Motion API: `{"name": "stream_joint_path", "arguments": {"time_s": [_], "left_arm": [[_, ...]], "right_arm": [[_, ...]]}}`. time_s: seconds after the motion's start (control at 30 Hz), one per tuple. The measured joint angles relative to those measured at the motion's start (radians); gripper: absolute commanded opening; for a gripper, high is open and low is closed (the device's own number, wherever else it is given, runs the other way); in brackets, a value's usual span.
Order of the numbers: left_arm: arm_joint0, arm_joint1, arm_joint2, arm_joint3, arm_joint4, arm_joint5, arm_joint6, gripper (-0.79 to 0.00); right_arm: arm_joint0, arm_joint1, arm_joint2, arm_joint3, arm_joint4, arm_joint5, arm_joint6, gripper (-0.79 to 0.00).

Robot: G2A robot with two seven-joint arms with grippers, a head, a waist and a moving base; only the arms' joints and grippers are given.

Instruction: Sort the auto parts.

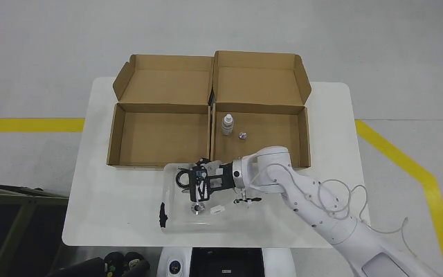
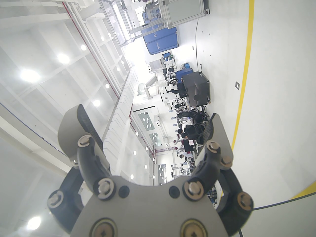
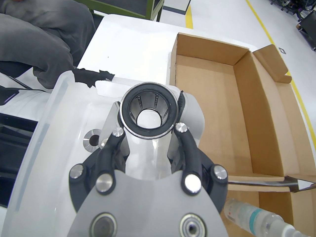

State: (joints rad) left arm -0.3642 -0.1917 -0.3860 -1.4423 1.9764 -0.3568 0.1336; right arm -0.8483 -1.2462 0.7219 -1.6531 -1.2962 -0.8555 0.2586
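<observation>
My right claw (image 3: pixel 149 117) clamps a steel bearing (image 3: pixel 150 88), a hollow cylinder with a black rim, over the clear plastic tray (image 3: pixel 47 109) at the tabletop's (image 3: pixel 128 38) near edge. My left claw (image 2: pixel 148 127) gapes wide.

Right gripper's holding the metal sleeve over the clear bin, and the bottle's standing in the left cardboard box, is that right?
No: the top view shows the bottle standing in the right cardboard box, not the left. The right gripper does hold the metal sleeve over the clear bin.
</observation>
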Motion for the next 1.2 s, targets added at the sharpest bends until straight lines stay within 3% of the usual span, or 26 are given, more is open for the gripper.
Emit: {"name": "stream_joint_path", "arguments": {"time_s": [0.5, 1.2], "left_arm": [[0.000, 0.000, 0.000, 0.000, 0.000, 0.000, 0.000, 0.000], [0.000, 0.000, 0.000, 0.000, 0.000, 0.000, 0.000, 0.000]], "right_arm": [[0.030, 0.004, 0.081, -0.019, 0.011, 0.022, -0.048, -0.785], [0.115, -0.035, 0.039, 0.121, 0.011, 0.080, -0.120, -0.785]]}}
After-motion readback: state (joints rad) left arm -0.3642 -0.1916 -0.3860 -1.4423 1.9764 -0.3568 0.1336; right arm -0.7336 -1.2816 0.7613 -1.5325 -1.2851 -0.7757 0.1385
